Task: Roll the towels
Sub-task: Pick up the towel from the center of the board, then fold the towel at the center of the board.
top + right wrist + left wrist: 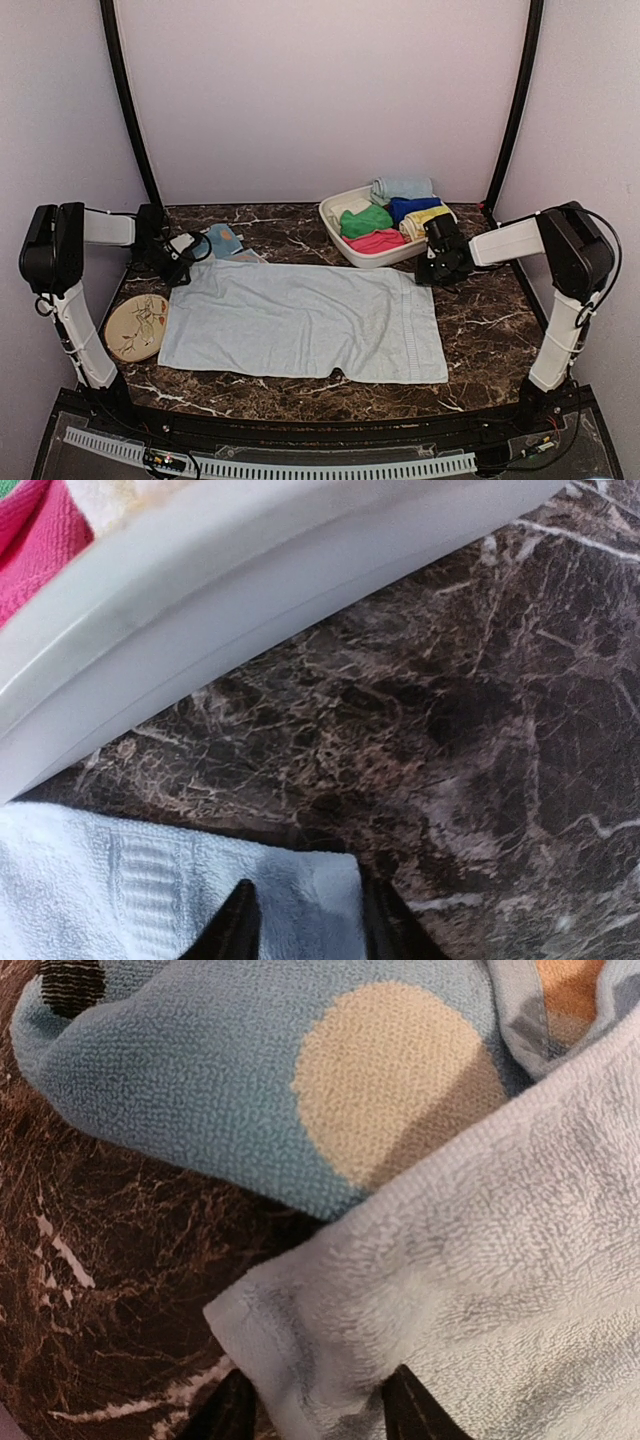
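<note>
Two grippers low on table (480,320). Left gripper (320,1410): jaws apart, straddling pale blue towel (300,320) corner at towel's 10 o'clock. Right gripper (310,925): jaws apart, astride corner at 2 o'clock. Towel spread flat, table centre. Spotted towel (200,1080) crumpled at 11 o'clock, touching that left corner. White tub (388,259) at 1 o'clock, beige plate (137,327) at 8.

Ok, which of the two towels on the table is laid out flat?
The plain pale blue towel, spread out wide; the spotted blue towel lies crumpled by its far left corner.
</note>
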`<state>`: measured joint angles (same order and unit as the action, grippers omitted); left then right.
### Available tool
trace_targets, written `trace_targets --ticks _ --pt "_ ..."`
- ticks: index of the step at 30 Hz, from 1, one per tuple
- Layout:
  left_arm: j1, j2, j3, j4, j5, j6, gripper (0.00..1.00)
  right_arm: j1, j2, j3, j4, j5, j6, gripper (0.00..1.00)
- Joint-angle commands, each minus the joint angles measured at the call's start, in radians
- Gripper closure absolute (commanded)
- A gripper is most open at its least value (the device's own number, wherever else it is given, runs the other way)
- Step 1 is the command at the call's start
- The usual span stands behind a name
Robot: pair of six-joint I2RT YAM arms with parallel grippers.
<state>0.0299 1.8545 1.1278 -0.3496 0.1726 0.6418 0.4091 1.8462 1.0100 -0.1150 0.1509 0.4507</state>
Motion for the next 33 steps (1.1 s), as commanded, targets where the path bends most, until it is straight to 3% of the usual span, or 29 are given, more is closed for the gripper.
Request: trace_targets --ticks 1,5,8,23,27,33 --pt "0.004 0.016 0.009 -0.005 0.035 -0.023 0.61 0.014 0.015 -0.026 0.021 0.009 0.025 0.75" --pt "0.005 -0.012 0.024 -0.032 0.077 -0.036 0.85 0.014 -0.044 -0.048 0.031 0.028 0.033 1.00" --pt "0.005 -0.067 0.023 -0.051 0.103 -0.039 0.96 0.012 -0.109 -0.058 0.028 0.039 0.021 1.00" --pt "-0.001 -0.413 -0.155 -0.103 0.233 -0.031 0.94 -0.112 -0.344 -0.101 -0.088 0.093 -0.045 1.00" --pt "-0.020 -0.460 -0.198 -0.056 0.250 -0.039 0.93 -0.160 -0.364 -0.049 -0.142 0.078 -0.072 1.00" --pt "-0.094 -0.465 -0.210 0.104 0.155 -0.081 0.97 -0.177 -0.357 0.000 -0.178 0.085 -0.105 1.00"
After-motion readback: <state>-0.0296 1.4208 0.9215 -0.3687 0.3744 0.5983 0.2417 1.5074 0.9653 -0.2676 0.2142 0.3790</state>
